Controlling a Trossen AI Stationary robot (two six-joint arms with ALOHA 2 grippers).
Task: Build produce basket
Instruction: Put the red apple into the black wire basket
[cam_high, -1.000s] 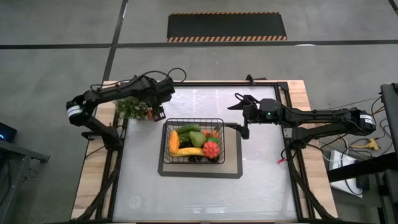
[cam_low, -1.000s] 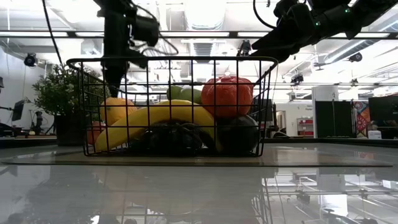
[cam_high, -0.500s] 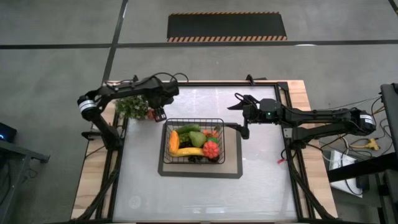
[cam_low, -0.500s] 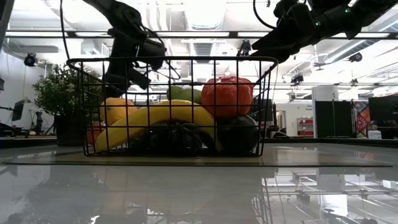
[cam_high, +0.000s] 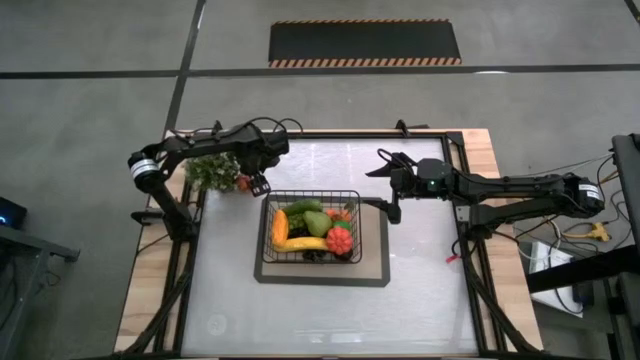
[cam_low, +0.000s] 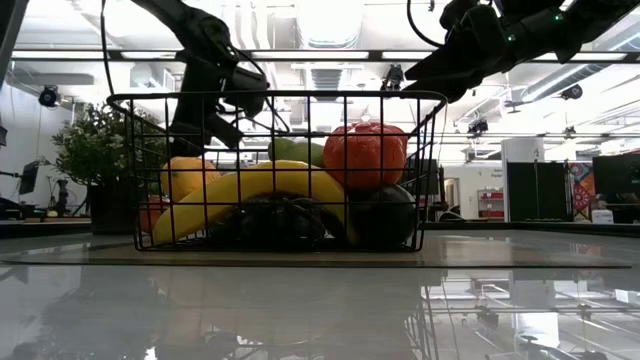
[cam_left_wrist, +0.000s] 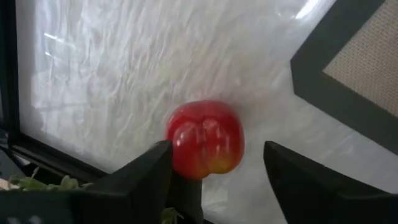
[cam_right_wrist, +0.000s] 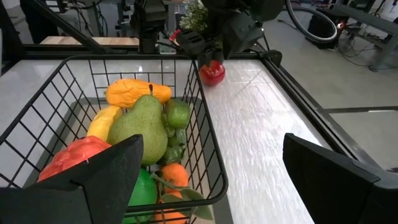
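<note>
The black wire basket (cam_high: 312, 228) stands on a dark-bordered grey mat (cam_high: 320, 274). It holds a yellow banana (cam_high: 304, 243), a green pear (cam_right_wrist: 140, 127), a red tomato (cam_high: 340, 238), orange pieces and dark grapes. A red apple (cam_left_wrist: 205, 138) lies on the white table off the basket's far left corner; it also shows in the right wrist view (cam_right_wrist: 212, 73). My left gripper (cam_left_wrist: 214, 148) is open just above the apple, with one finger on each side of it. My right gripper (cam_high: 392, 207) is open and empty above the basket's right side.
A bushy green potted plant (cam_high: 210, 172) stands at the table's far left, right beside the apple and my left arm. The table's dark frame (cam_left_wrist: 37, 152) runs close behind the apple. The near half of the white table (cam_high: 320, 315) lies in front of the mat.
My left arm has turned its wrist a little. The gripper has tipped from upright to slanted over the apple. The apple and the basket have stayed where they were.
</note>
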